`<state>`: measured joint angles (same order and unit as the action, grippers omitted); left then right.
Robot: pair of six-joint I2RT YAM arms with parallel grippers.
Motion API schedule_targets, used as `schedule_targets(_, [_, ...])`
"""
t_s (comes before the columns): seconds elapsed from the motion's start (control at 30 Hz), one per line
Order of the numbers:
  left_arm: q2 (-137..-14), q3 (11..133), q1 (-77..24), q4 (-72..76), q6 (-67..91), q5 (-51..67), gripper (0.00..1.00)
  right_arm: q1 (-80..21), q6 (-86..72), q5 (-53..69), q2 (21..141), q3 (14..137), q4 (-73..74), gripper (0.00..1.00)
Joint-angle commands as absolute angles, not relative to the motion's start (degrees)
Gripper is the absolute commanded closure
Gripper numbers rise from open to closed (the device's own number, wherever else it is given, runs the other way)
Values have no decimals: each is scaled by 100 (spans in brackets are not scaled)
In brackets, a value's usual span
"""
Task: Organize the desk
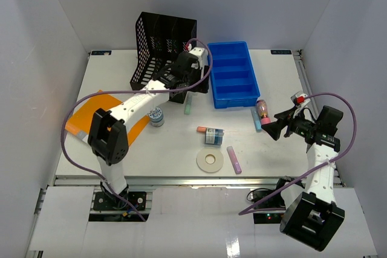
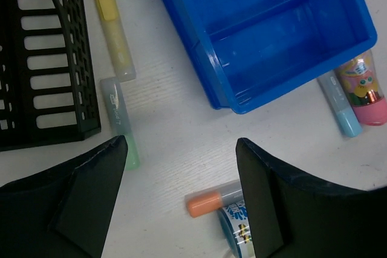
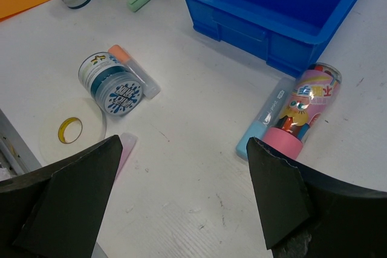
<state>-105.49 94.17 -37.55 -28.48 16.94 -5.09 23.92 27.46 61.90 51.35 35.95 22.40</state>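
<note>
You're at the pick-up stage: the desk (image 1: 272, 161) spreads ahead of both bases with pens and pots loose across its middle. Your left gripper (image 2: 181, 149), jaws wide and empty, hangs beside the green highlighter (image 2: 115, 110) between the black mesh file rack (image 2: 48, 58) and the blue compartment tray (image 1: 234, 102). I judge the next move calls for shifting toward the rack to straddle the barrel, then lowering. The left arm is stretched far forward, while the right gripper (image 3: 181, 143), equally wide, points at the pink tube (image 3: 302, 110).

You've got a blue plastic compartment tray (image 1: 230, 74) right beside a black mesh file rack (image 1: 158, 43), a flat orange folder (image 1: 91, 110) at left, and a white tape ring (image 1: 210, 161) just beside a pink highlighter (image 1: 234, 159).
</note>
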Motion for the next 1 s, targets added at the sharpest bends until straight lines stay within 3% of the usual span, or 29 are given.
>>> schedule_targets(0.0, [-11258, 10422, -3848, -3229, 1394, -886, 19, 2399, 2821, 6328, 5186, 3542, 2126, 10])
schedule_targets(0.37, [-12683, 11848, -3850, -3495, 1143, -1764, 33, 2399, 2787, 6451, 5202, 3543, 2127, 10])
schedule_targets(0.97, [-13909, 12681, -3301, -3599, 1213, -1180, 41, 2399, 2760, 6451, 5352, 3516, 2127, 10])
